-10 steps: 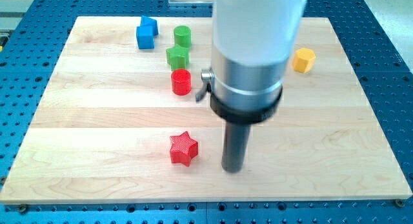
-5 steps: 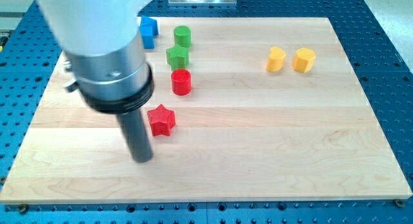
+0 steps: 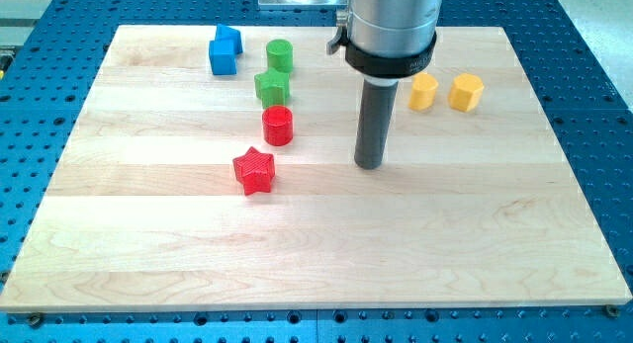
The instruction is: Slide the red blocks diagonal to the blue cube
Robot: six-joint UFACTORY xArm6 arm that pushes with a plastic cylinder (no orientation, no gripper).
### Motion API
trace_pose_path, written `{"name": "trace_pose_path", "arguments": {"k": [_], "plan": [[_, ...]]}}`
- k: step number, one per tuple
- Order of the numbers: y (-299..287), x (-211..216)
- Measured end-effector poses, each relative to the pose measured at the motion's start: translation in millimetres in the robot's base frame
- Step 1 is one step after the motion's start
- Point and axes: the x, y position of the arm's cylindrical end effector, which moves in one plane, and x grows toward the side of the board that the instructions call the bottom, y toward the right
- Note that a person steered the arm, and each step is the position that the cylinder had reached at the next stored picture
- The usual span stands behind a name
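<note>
A blue cube-like block (image 3: 225,51) sits near the view's top left. A red cylinder (image 3: 278,126) stands below a green star block (image 3: 271,86) and a green cylinder (image 3: 280,55). A red star (image 3: 254,171) lies just below and left of the red cylinder, apart from it. My tip (image 3: 369,165) rests on the board to the right of the red cylinder, well clear of both red blocks and touching none.
Two yellow blocks, one (image 3: 423,90) and the other (image 3: 466,91), sit at the view's upper right, right of the rod. The wooden board (image 3: 495,234) lies on a blue perforated table.
The red star has moved up and left, then slightly right, and now sits close to the red cylinder. My tip swung from the left side to the right of the red cylinder.
</note>
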Motion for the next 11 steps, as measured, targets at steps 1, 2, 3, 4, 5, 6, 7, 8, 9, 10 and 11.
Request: {"name": "trace_pose_path", "arguments": {"k": [1,2,3,4,5,6,7,8,9,10,11], "plan": [[-15.0,-3.9],[-44.6,-28.2],[-69.1,-35.9],[-98.6,-31.5],[-90.0,21.6],[-100.2,106.1],[-161.3,81.8],[-149.6,42.5],[-147.7,45.4],[-215.1,24.2],[-221.0,-72.2]]}}
